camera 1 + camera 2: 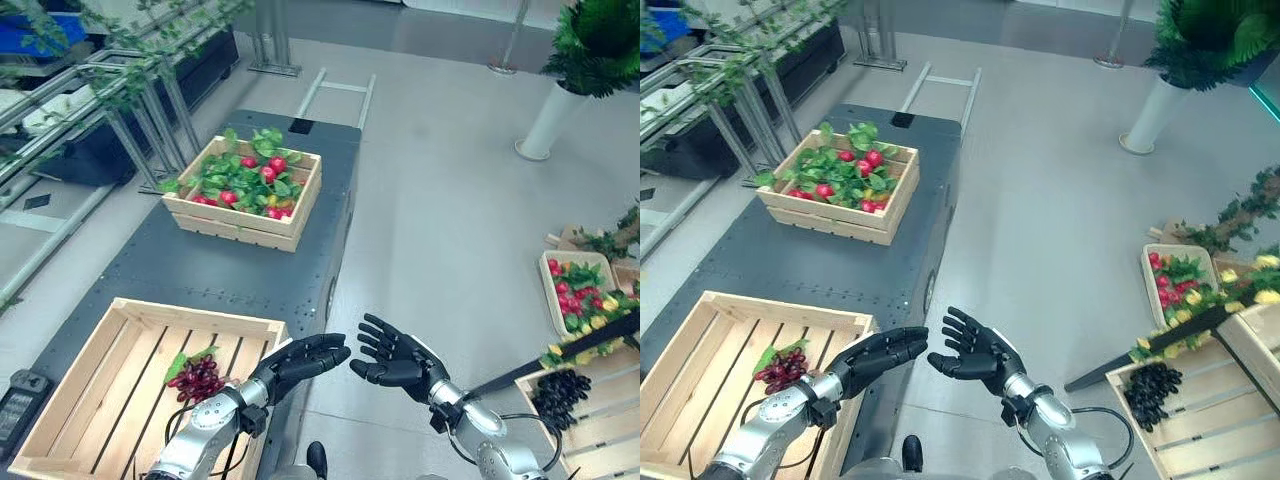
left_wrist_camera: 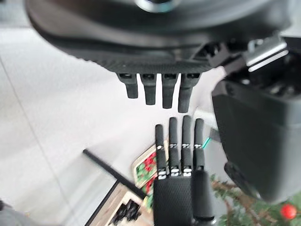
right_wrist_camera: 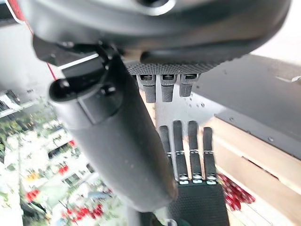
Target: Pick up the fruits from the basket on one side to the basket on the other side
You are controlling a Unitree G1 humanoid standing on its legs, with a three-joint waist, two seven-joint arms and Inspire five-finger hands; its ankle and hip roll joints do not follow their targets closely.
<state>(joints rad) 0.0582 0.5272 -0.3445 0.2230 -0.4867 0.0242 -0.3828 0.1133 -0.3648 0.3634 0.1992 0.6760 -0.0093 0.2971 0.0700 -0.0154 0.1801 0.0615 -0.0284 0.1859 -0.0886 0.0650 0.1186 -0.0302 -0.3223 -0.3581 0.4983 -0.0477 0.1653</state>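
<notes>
My left hand (image 1: 300,360) and right hand (image 1: 403,360) hover close together beside the dark table's near right corner, fingers straight, both open and empty. They face each other fingertip to fingertip; the left wrist view shows the right hand (image 2: 178,160) past my own fingers (image 2: 155,89). A bunch of dark grapes (image 1: 197,378) with a green leaf lies in the slatted wooden crate (image 1: 200,316) on the table, just left of my left hand. More dark grapes (image 1: 558,392) lie in a second wooden crate (image 1: 605,425) at the lower right.
A wooden crate of red fruits and green leaves (image 1: 245,185) stands further back on the dark table (image 1: 200,270). A tray of red and yellow fruits (image 1: 580,295) sits on the floor at right, a black bar (image 1: 570,355) in front of it. A potted plant (image 1: 560,110) stands far right.
</notes>
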